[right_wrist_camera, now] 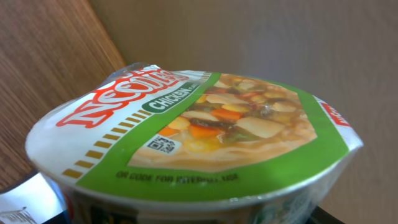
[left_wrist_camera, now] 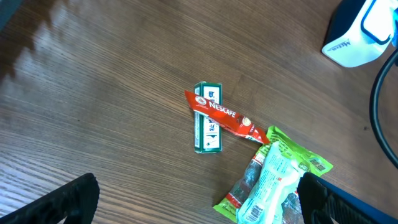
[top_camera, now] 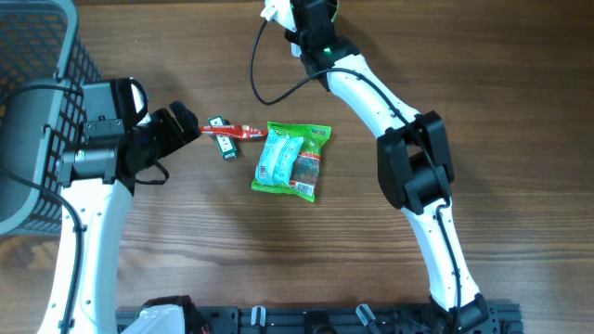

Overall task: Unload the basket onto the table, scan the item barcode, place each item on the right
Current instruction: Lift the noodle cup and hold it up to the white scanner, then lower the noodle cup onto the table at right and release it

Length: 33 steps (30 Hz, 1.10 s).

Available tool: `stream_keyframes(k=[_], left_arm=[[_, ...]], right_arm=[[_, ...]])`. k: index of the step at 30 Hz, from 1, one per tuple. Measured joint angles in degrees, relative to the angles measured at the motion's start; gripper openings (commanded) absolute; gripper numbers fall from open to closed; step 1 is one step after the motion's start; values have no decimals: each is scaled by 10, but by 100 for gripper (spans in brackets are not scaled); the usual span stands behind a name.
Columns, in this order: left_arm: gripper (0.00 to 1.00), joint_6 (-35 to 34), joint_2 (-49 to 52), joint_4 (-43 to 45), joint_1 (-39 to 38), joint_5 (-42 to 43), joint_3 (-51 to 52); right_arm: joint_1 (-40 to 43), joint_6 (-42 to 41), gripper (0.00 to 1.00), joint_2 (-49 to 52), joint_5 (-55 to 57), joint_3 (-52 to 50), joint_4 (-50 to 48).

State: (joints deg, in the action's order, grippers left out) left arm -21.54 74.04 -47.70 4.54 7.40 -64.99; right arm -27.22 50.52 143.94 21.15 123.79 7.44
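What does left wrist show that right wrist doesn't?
Left wrist only: a red stick lying across a green box, and a green packet at the stick's end. Right wrist only: a noodle cup close up, its lid showing a QR code. Shared: the wooden table and part of a white-blue device, probably the scanner.

Your noodle cup [right_wrist_camera: 193,137] runs off frame at 6 o'clock; the white device [left_wrist_camera: 359,34] is cropped at 1 o'clock.
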Motion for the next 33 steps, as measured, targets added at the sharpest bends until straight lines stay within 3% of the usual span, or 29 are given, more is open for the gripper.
stream_keyframes(k=[6,14,18,23,29,33], left_arm=[[100,0,0,0,0,0,0],[100,0,0,0,0,0,0],[100,0,0,0,0,0,0],[100,0,0,0,0,0,0],[100,0,0,0,0,0,0],[100,0,0,0,0,0,0]], right_arm=[[0,-70,64,-41,1,-5,88],[12,-260,56,-252,-10,-4,308],[67,-352,56,-333,-46,5,420],[200,-418,56,-342,-151,-1,551],[313,-433,56,-337,-226,-116,578],[355,-435,62,-334,-231,-271,501]])
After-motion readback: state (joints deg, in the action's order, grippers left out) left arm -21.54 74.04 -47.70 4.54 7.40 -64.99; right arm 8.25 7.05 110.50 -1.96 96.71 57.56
